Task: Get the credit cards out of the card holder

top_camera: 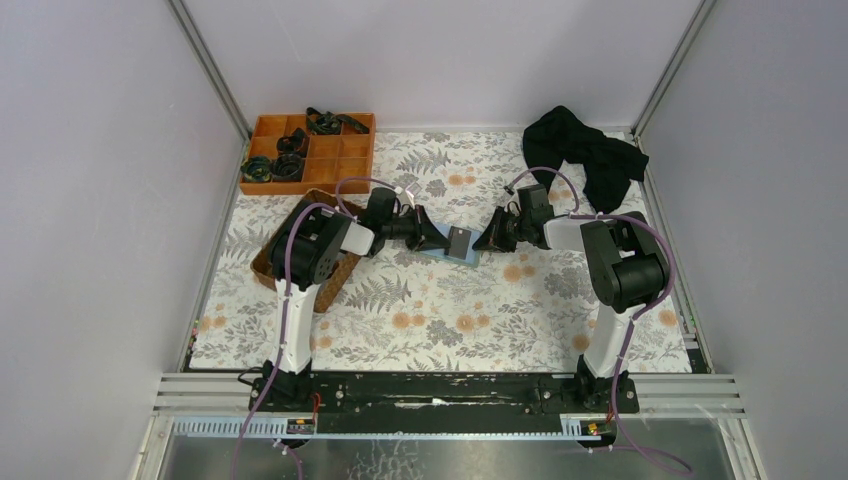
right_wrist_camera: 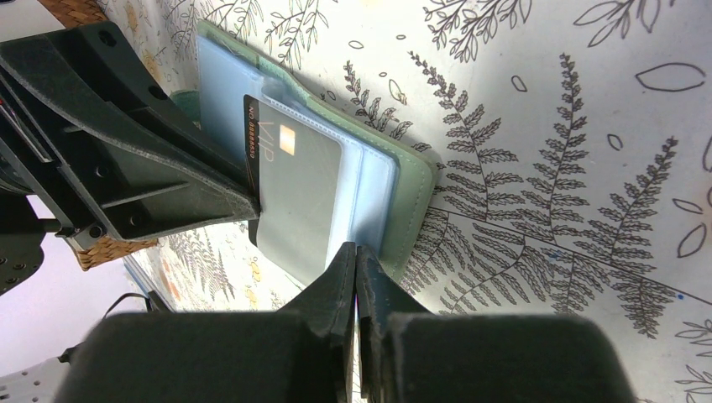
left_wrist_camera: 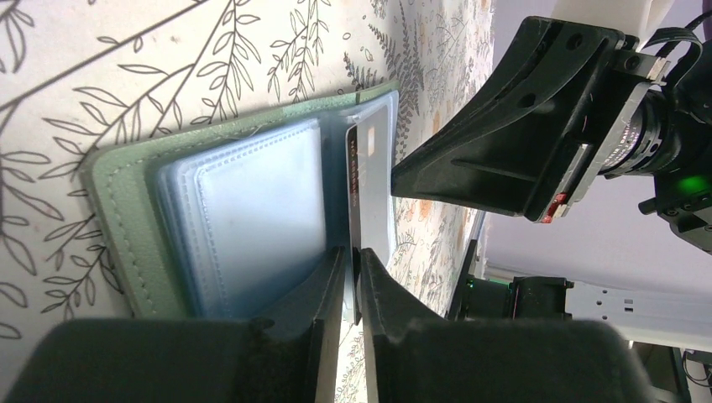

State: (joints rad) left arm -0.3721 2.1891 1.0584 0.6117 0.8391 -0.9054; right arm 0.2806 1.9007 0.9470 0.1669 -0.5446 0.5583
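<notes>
Left hand [left_wrist_camera: 351, 256] pinches a grey credit card [left_wrist_camera: 374, 159] partly out of the open card holder [left_wrist_camera: 117, 210] on the counter [top_camera: 450, 320], right hand [right_wrist_camera: 356, 252] pressed shut on its edge; we fear the holder drags along if that pin slips.

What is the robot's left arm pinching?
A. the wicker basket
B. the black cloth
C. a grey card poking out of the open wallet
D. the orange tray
C: in the left wrist view the left gripper has its jaws closed on the edge of the grey credit card, which sticks out of the open card holder.
</notes>
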